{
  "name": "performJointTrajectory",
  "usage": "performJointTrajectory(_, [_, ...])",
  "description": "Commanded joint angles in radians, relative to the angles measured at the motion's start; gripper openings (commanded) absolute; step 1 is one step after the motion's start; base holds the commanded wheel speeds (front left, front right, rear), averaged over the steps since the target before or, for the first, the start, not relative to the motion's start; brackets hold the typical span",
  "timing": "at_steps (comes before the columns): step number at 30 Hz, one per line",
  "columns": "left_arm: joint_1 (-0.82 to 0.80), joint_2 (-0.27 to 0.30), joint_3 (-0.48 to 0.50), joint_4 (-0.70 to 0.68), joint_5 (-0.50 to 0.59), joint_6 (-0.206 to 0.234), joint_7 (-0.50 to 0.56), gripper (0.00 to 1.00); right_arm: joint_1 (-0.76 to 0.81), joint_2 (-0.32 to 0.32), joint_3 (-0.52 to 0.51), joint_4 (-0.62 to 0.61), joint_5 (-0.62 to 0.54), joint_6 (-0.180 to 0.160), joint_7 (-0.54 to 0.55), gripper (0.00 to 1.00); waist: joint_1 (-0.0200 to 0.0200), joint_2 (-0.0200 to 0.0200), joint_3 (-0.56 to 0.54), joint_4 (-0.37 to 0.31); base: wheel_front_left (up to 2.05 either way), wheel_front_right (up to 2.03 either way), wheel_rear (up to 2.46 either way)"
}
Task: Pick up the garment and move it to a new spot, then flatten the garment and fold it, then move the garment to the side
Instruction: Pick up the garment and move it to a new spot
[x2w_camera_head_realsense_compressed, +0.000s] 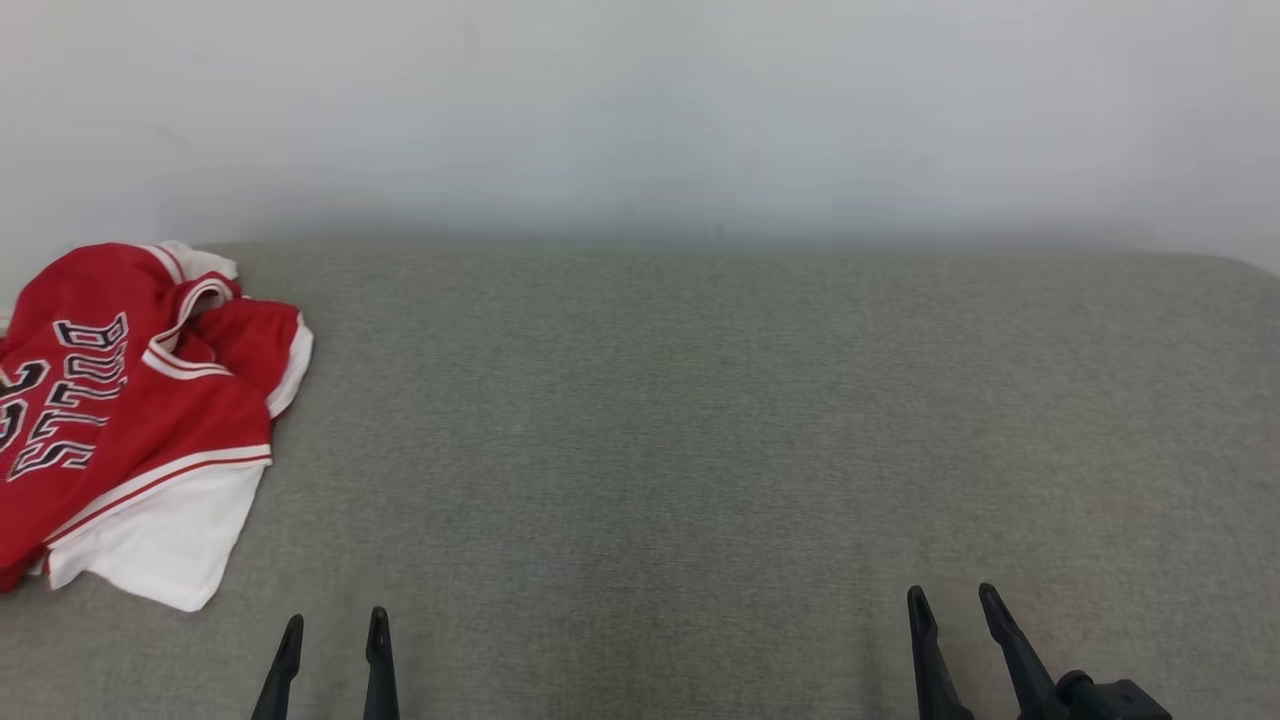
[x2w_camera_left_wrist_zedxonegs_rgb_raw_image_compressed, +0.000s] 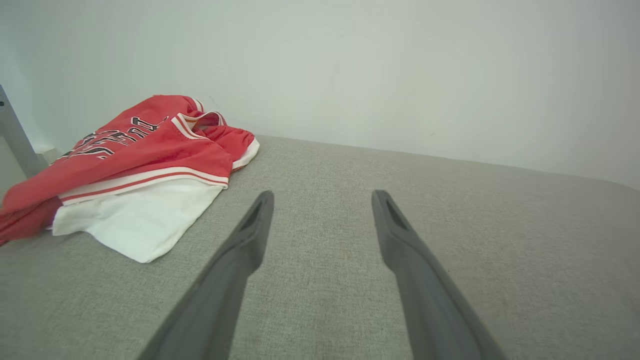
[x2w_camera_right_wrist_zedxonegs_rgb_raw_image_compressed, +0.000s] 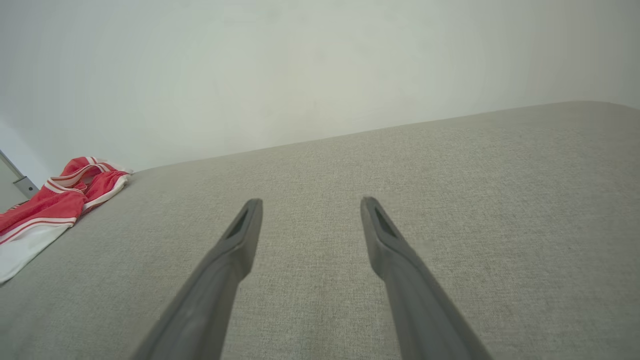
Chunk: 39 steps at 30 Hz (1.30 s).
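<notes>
Far left on the cushion (x2w_camera_head_realsense_compressed: 700, 450) lies the garment (x2w_camera_head_realsense_compressed: 130, 400); left fingers (x2w_camera_head_realsense_compressed: 378, 665), right fingers (x2w_camera_head_realsense_compressed: 927, 650) apart.

I see a plain pale wall (x2w_camera_head_realsense_compressed: 640, 100) across the whole far side, matte, whitish with a faint green cast. Below it a wide grey woven fabric surface (x2w_camera_head_realsense_compressed: 700, 420), padded-looking, fine even weave. A soft shadow band lies along its far edge; I cannot tell whether that edge touches the wall. Its far right corner (x2w_camera_head_realsense_compressed: 1245, 262) rounds off. In the left wrist view I note a slanted grey metal post (x2w_camera_left_wrist_zedxonegs_rgb_raw_image_compressed: 15, 135) at the far left, beside the surface. Light is soft and diffuse, brightest on the upper wall
</notes>
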Motion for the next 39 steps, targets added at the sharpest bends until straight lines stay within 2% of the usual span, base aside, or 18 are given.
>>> performJointTrajectory(1, [0.011, 0.004, 0.000, 0.003, -0.002, 0.001, -0.004, 1.00, 0.014, 0.000, -0.001, -0.002, 0.000, -0.002, 0.000, 1.00, 0.0000, 0.0000, -0.003, 0.030, 0.00, 0.00, 0.00])
performJointTrajectory(27, [0.010, 0.003, 0.005, 0.032, 0.006, 0.008, -0.003, 1.00, 0.044, 0.000, -0.004, 0.006, -0.011, -0.002, 0.000, 1.00, 0.0000, 0.0000, -0.003, 0.403, 0.00, 0.00, 0.00])
performJointTrajectory(39, [0.034, 0.003, 0.032, -0.002, -0.029, 0.045, -0.004, 1.00, -0.016, 0.000, 0.049, 0.030, -0.036, -0.002, 0.000, 1.00, 0.0000, 0.0000, 0.028, 0.428, 0.00, 0.00, 0.00])
